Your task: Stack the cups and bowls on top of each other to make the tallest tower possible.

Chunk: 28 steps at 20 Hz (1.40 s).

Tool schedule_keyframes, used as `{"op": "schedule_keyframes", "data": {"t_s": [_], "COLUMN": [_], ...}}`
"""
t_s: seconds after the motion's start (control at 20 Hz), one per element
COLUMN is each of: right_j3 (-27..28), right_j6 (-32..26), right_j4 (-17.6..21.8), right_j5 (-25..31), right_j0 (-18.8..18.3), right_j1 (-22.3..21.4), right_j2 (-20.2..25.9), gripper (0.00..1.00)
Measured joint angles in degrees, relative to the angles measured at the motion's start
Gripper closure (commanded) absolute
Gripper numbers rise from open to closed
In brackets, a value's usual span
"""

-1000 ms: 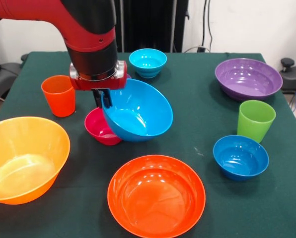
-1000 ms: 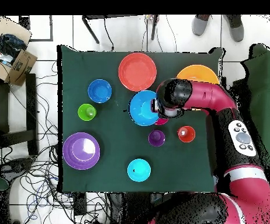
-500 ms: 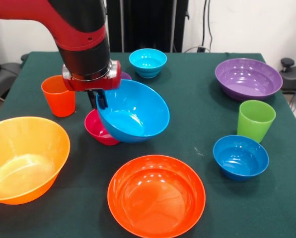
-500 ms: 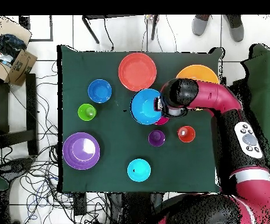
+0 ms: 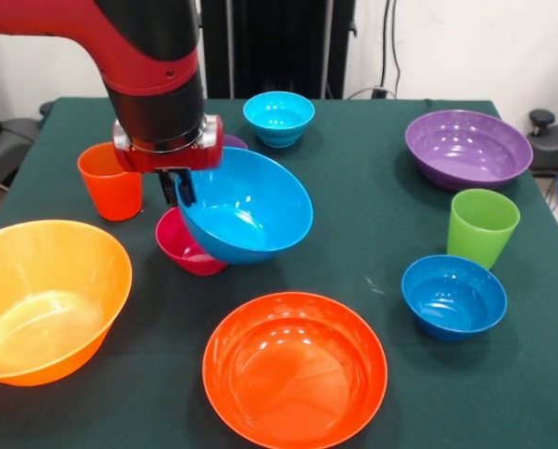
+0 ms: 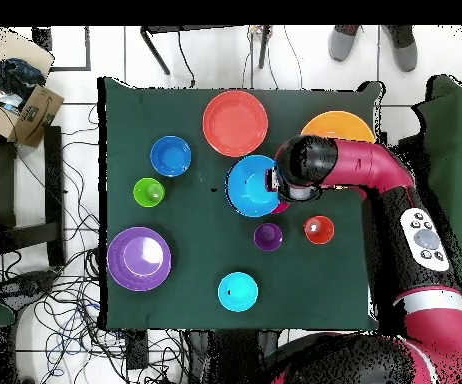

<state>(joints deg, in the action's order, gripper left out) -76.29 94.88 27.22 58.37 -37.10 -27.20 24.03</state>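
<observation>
Front view, catalogued left to right; clock bearings are taken from the table centre in that view.

1. Yellow-orange bowl (image 5: 45,299), large, upright, at 8 o'clock by the near-left edge. Empty. Judged the intended base of the tower; nothing is stacked on it yet.
2. Orange cup (image 5: 110,180), upright, at 10 o'clock, just behind the gripper.
3. Gripper (image 5: 179,187), jaws clenched on the left rim of the sky-blue bowl (image 5: 246,206), which hangs tilted, mouth turned up and toward the right, clear of the cloth near centre.
4. Magenta bowl (image 5: 181,245), small, upright, directly beneath the carried bowl's left side.
5. Purple cup (image 6: 268,236), mostly hidden behind the arm in the front view; plain in the overhead view.
6. Orange-red bowl (image 5: 295,367), large, at 6 o'clock.
7. Cyan bowl (image 5: 278,116), small, at 12 o'clock.
8. Purple bowl (image 5: 468,147) at 2 o'clock; lime green cup (image 5: 483,226) at 3 o'clock; dark blue bowl (image 5: 453,296) at 4 o'clock.

Handling note: carry the sky-blue bowl toward 8 o'clock high enough to clear the magenta bowl, level it over the base's centre, lower until seated, then release.
</observation>
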Motion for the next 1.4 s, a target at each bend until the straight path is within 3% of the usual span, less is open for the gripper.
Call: {"op": "schedule_keyframes", "data": {"t_s": [0.9, 1.4], "right_j3": [-3.50, -5.11], "right_j6": [-0.05, -1.44], "right_j4": [3.78, 4.05], "right_j5": [-0.01, -0.01], "right_j0": [-0.53, -3.72], "right_j1": [-0.67, -0.67], "right_j2": [1.71, 4.10], "gripper": [1.00, 1.00]}}
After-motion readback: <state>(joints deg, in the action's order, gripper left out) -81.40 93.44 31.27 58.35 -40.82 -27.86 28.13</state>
